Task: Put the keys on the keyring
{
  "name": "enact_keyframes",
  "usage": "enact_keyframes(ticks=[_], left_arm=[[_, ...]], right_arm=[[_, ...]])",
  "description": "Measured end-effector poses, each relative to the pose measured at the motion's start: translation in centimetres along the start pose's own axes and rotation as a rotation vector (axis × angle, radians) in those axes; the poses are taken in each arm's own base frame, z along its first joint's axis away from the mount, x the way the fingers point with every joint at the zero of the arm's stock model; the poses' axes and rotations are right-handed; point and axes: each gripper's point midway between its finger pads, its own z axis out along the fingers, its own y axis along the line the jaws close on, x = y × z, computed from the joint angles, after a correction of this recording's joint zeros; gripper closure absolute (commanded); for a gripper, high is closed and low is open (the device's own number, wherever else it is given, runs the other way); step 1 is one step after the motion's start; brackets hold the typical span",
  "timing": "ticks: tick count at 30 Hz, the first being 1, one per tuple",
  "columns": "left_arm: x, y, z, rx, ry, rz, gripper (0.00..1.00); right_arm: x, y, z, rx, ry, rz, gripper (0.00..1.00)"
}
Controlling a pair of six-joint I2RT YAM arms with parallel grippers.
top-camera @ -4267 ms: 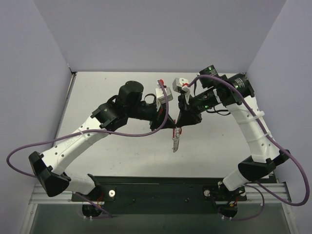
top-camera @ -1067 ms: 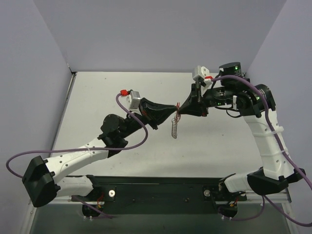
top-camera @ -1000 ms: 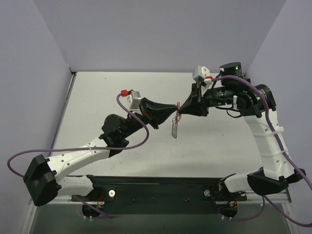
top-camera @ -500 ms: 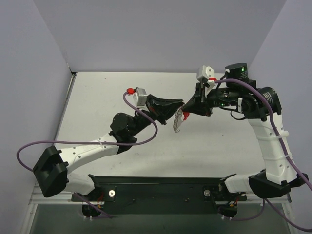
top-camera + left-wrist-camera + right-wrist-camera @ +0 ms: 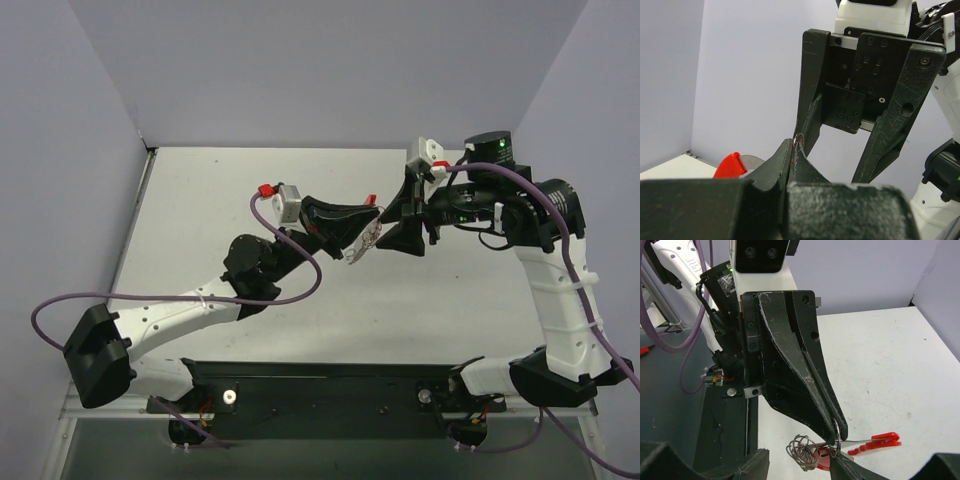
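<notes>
Bench [image 5: 200, 200]: white, lavender walls.
Left gripper [image 5: 836, 432]: fingers clamped on keys [image 5: 802, 454], above bench centre.
Right gripper [image 5: 832, 160]: fingers apart.

Thin shiny silver metal keys [image 5: 802, 452], glossy red plastic keyring [image 5: 881, 439], scuffed matt black left end effector [image 5: 836, 431]

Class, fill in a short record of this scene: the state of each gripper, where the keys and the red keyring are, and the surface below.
left gripper: shut, pinching a silver loop of the keys
right gripper: open, holding nothing, facing the left gripper's tip
keys: silver tangle hanging just below that tip
keyring: red piece beside the keys; whether they are joined cannot be told
table: white
</notes>
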Motion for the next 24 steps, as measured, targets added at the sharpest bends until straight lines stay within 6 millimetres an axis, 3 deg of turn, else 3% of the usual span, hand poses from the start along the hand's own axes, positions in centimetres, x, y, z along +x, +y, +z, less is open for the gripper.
enact_keyframes(ticks=[4, 5, 7, 13, 20, 24], left_arm=[[-0.9, -0.6, -0.3, 0.0, 0.002, 0.016, 1.0], [-1.1, -0.7, -0.4, -0.001, 0.001, 0.019, 1.0], [-1.6, -0.8, -0.5, -0.003, -0.004, 0.024, 1.0], [-2.2, -0.5, -1.6, -0.034, -0.011, 0.039, 1.0], [0.5, 2.2, -4.5, -0.15, 0.077, 0.061, 1.0], [2.1, 4.2, -6.1, -0.243, 0.142, 0.091, 1.0]], right_arm=[[-0.7, 0.3, -0.5, 0.003, -0.015, -0.012, 0.37], [-0.8, 0.2, -0.6, 0.005, -0.02, -0.013, 0.31], [-0.9, 0.2, -0.8, 0.006, -0.025, -0.015, 0.06], [-0.9, -0.2, -0.9, 0.01, -0.027, -0.013, 0.02], [-0.4, -0.9, -0.9, 0.019, -0.023, 0.006, 0.01], [1.0, -1.5, -0.4, 0.018, 0.0, 0.047, 0.01]])
